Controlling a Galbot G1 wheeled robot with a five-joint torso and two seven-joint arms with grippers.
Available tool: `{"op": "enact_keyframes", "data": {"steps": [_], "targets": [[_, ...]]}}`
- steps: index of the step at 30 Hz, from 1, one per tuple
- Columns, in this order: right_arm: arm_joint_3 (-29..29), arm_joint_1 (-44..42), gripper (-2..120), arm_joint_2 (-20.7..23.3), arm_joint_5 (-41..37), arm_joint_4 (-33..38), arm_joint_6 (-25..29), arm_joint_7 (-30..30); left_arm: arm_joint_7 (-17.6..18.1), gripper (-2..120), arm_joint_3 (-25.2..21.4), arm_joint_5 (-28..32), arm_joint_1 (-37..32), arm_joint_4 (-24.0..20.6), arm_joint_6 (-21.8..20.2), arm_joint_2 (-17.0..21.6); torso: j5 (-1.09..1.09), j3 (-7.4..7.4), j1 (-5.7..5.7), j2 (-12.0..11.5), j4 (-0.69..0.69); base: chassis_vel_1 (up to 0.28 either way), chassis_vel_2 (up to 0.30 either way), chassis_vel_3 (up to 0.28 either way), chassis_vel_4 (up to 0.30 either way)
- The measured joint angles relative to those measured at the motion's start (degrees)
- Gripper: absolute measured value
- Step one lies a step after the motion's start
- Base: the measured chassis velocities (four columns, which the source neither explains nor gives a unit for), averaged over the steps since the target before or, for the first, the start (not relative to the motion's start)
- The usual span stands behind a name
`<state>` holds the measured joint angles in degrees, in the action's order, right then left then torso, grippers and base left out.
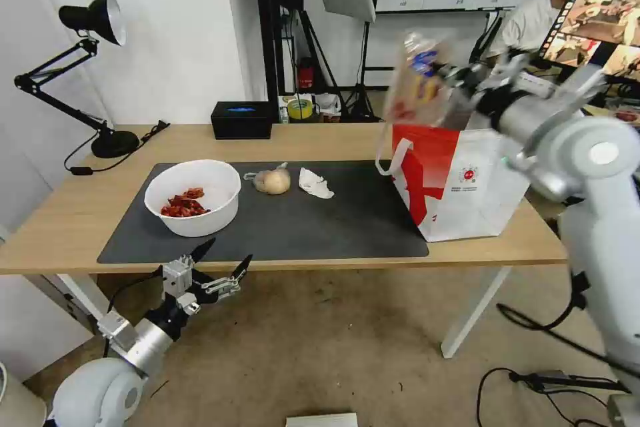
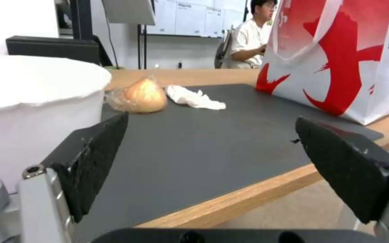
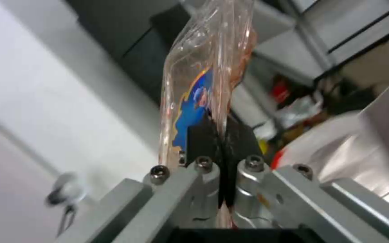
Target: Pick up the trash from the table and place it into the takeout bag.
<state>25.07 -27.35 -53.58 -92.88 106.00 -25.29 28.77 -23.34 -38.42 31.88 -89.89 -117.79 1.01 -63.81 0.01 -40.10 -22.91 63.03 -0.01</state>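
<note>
Bare mat (image 1: 347,213) between tissue (image 1: 315,183) and takeout bag (image 1: 460,180); left, bowl (image 1: 193,197).

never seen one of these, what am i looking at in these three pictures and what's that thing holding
This is a two-armed robot on wheels. One picture is from a camera on its head, looking down at a wooden table; the other two are from cameras on its wrists.

The right gripper is up over the takeout bag, shut on a clear plastic bag with a blue label. The left gripper hangs open just above the table's near edge, holding nothing.

On the dark mat lie a white bowl with red scraps, a clear bag around a beige lump and a crumpled tissue. A black box and a desk lamp stand farther back.
</note>
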Motion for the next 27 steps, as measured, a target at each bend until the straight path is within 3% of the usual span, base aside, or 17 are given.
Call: {"op": "enact_keyframes", "data": {"steps": [4,8,11,17,27], "targets": [[-0.4,1.2,0,1.2,3.6,-3.0,1.0,-1.1,0.0,100,0.0,0.0,-0.1,-0.1,0.0,-0.1,0.01,0.0,0.0,0.0,0.0,0.0,0.0,0.0,0.0],[-5.0,2.1,0,2.4,21.7,-9.7,4.9,-6.8,0.0,100,0.8,0.0,0.1,-0.3,0.0,-0.3,0.01,0.0,-0.01,0.0,0.01,0.0,0.0,0.0,0.0],[-6.9,1.7,0,2.2,28.1,-11.5,6.5,-8.7,0.1,100,1.2,0.0,0.3,-0.4,0.0,-0.3,0.0,-0.01,-0.01,0.0,0.0,0.0,0.0,0.0,0.0],[-8.3,0.9,0,0.8,29.3,-12.2,6.8,-9.1,0.3,100,1.4,0.0,0.5,-0.5,-0.1,-0.1,-0.01,0.0,-0.01,0.0,0.01,0.0,0.0,0.0,0.0],[-7.8,-1.3,0,0.1,23.9,-10.3,5.6,-6.3,0.4,100,1.3,0.1,0.6,-0.8,-0.2,0.0,-0.01,0.0,-0.01,0.0,0.01,0.0,0.0,0.0,0.0]]}}
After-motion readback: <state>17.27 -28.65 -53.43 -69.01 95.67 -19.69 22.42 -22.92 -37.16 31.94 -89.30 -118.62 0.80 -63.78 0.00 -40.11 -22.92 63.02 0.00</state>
